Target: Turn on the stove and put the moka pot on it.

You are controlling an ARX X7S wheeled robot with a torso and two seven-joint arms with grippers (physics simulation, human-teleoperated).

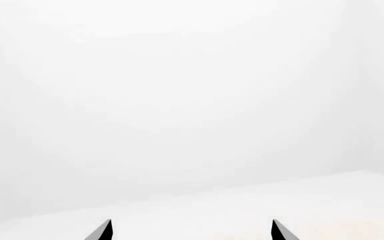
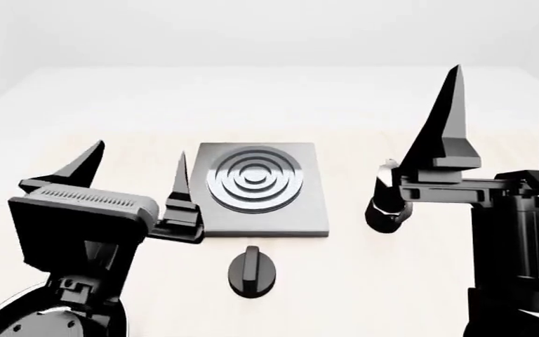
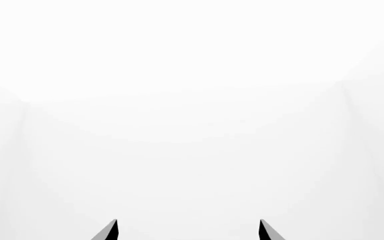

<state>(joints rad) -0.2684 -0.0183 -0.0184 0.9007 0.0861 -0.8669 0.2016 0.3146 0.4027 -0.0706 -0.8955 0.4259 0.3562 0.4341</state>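
The stove (image 2: 262,188) is a flat grey slab with ring burner in the middle of the table, and its round black knob (image 2: 250,270) sits apart in front of it. Right of the slab stands the small black moka pot (image 2: 384,209), partly hidden behind my right arm's finger. My left gripper (image 2: 137,168) hovers open just left of the slab, one fingertip at its left edge. My right gripper (image 2: 504,105) is open, raised beside and above the pot, holding nothing. Both wrist views show only open fingertips, the left gripper (image 1: 192,231) and the right gripper (image 3: 188,231), against white.
A black frying pan (image 2: 22,324) lies at the near left corner, mostly covered by my left arm. The pale table (image 2: 363,126) stretches beyond the stove to its far edge, with white walls behind.
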